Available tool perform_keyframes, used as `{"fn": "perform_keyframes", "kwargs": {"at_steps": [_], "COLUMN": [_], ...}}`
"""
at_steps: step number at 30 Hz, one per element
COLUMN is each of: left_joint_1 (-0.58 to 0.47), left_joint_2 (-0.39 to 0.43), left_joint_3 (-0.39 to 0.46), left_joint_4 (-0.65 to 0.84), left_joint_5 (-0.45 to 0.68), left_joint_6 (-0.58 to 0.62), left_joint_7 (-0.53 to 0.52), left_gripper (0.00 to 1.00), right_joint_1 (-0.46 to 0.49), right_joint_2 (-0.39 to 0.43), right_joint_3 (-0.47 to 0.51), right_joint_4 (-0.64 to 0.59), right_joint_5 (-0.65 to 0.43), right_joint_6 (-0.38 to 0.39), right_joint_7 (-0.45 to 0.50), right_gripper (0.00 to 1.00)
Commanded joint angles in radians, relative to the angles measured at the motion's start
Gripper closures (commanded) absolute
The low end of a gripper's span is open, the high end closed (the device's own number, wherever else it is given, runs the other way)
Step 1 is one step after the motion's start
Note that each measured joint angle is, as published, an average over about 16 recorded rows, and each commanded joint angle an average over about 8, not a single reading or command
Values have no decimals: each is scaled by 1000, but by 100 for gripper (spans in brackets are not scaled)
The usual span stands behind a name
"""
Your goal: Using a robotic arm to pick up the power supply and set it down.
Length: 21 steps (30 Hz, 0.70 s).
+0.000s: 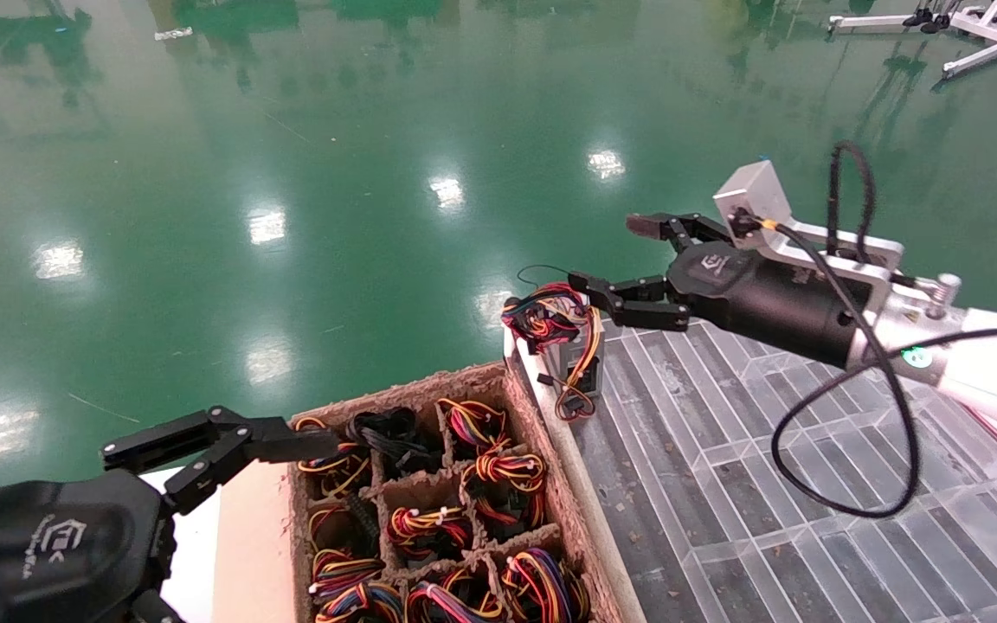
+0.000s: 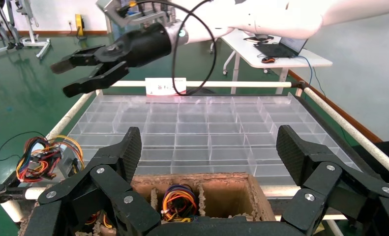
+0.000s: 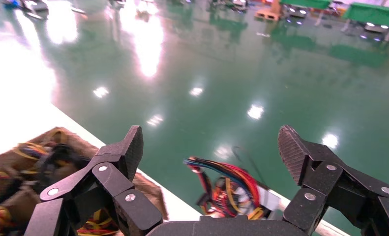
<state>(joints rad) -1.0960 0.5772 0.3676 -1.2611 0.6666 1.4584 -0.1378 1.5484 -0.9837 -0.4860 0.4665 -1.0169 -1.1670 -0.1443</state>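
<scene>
One power supply [image 1: 579, 353] stands upright at the clear tray's [image 1: 723, 484] corner, just beside the right gripper [image 1: 615, 260], spread wide and empty; the left gripper [image 1: 204, 450], also wide and empty, hovers over the box [image 1: 542, 450].

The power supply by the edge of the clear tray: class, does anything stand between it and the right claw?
Nothing visible does. The right claw is open and hangs just above and beside the power supply, which stands at the corner of the clear divided tray. The gap between them is open air. The left claw sits low by the cardboard crate.
</scene>
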Motion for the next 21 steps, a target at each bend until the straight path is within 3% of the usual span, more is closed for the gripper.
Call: {"fn": "perform_keyframes", "kwargs": {"at_steps": [1,21], "left_joint_1": [0,0], "left_joint_2": [0,0], "left_joint_3": [0,0], "left_joint_4": [0,0], "left_joint_5": [0,0], "left_joint_6": [0,0], "left_joint_7": [0,0], "left_gripper": [0,0], "right_joint_1": [-25,-258], "right_joint_2": [20,203], "right_joint_3": [11,112], "right_joint_4": [43,445], "right_joint_5": [15,156], "right_joint_6": [-17,-179], "right_joint_7": [17,181], "right_gripper": [0,0]}}
